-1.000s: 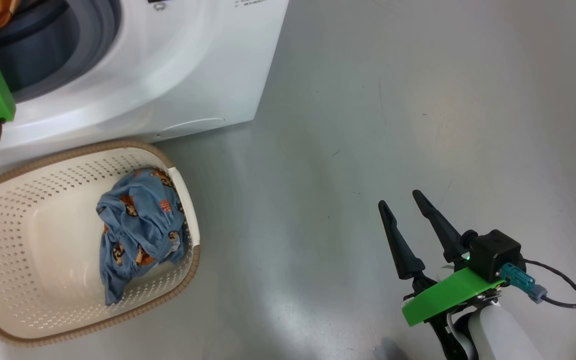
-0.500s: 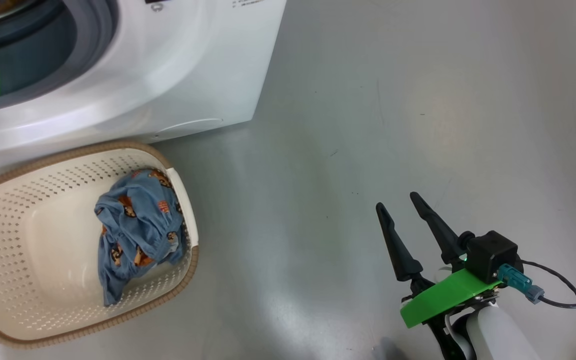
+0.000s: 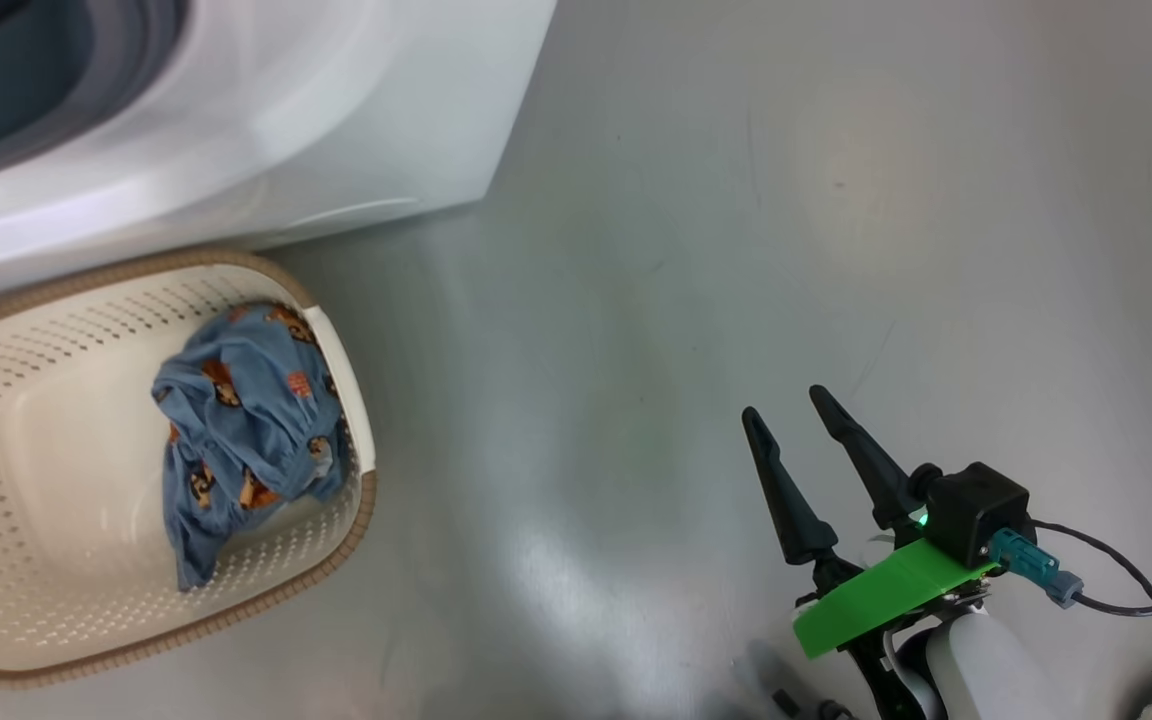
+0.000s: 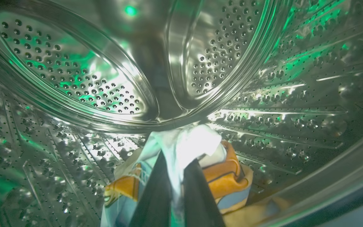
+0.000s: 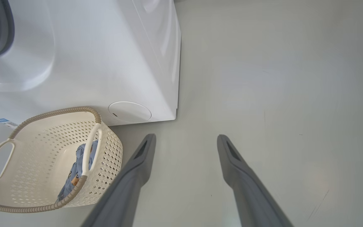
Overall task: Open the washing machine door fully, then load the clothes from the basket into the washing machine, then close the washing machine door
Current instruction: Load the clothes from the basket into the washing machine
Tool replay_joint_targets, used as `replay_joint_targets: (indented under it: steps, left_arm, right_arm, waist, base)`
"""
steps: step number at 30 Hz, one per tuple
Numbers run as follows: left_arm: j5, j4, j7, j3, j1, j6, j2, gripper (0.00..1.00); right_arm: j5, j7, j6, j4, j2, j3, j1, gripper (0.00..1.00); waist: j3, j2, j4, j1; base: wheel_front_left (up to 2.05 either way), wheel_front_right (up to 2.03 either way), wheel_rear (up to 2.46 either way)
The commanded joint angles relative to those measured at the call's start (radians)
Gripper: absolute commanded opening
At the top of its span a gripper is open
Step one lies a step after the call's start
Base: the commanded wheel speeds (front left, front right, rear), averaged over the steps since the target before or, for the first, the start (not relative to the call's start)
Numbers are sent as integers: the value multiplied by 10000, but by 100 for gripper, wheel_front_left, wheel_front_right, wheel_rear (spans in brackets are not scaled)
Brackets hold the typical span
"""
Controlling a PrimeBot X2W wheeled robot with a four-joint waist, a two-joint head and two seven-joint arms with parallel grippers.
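Observation:
My left gripper (image 4: 178, 157) is inside the steel drum (image 4: 74, 78) of the washing machine (image 3: 236, 130), shut on a cream-white and orange piece of the clothes (image 4: 194, 142) that hangs over the drum floor. The cream basket (image 3: 356, 510) stands on the floor in front of the machine. A light blue bear-print garment (image 3: 236, 430) lies bunched against its right wall. My right gripper (image 3: 783, 402) hovers open over bare floor well to the right of the basket. The right wrist view shows that gripper (image 5: 186, 136), the basket (image 5: 52, 112) and the machine (image 5: 106, 63). The washing machine door is out of view.
Grey floor (image 3: 736, 200) stretches to the right of the machine and the basket. A round cover (image 5: 129, 112) sits low on the machine's front corner. A black cable (image 3: 1116, 590) trails from my right wrist.
The head camera has shifted, so the machine and basket sit further up and left. My left wrist's green mount has gone from the machine's opening out of the head view. The right gripper has held still.

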State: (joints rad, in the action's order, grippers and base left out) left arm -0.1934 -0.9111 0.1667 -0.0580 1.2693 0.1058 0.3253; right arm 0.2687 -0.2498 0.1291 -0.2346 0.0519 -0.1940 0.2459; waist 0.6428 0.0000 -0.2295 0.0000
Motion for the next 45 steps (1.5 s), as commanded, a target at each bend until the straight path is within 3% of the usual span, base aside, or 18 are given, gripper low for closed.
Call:
replay_joint_targets:
  steps: [1, 23, 32, 37, 38, 39, 40, 45]
  left_arm:
    - [-78, 236, 152, 72, 338, 68, 575, 0]
    - [-528, 390, 701, -575, 2712, 239, 1455, 0]
    - [-590, -655, -350, -772, 3137, 125, 1684, 0]
    - [-575, -838, -275, -895, 3182, 120, 1698, 2]
    - [-595, -856, -232, -908, 3186, 123, 1678, 33]
    - [-616, -860, -165, -916, 3192, 126, 1656, 84]
    - [-630, -882, -129, -932, 3190, 127, 1633, 100]
    - [-769, -1046, 92, -942, 3055, 86, 1429, 100]
  right_arm:
    - [243, -120, 16, 218, -17, -296, -314, 100]
    - [673, -120, 16, 449, -17, -1000, -269, 100]
    - [805, -120, 16, 339, -17, -1213, -230, 100]
    - [863, -120, 16, 277, -17, -1207, -156, 100]
    - [867, -120, 16, 259, -17, -1199, -142, 100]
    - [869, -120, 16, 245, -17, -1186, -125, 100]
    - [869, -120, 16, 232, -17, -1173, -107, 100]
    - [858, -120, 16, 230, -17, -1073, -28, 100]
  waist:
    - [302, 0, -66, 0]
    - [1894, 0, -573, 0]
    - [1992, 0, -704, 0]
    - [1995, 0, -698, 0]
    - [1987, 0, -689, 0]
    - [1976, 0, -675, 0]
    - [1958, 0, -658, 0]
    - [1758, 0, -531, 0]
  base:
    - [0, 0, 0]
    - [0, 0, 0]
    - [0, 0, 0]
    - [0, 0, 0]
    - [0, 0, 0]
    - [0, 0, 0]
    - [0, 0, 0]
    - [0, 0, 0]
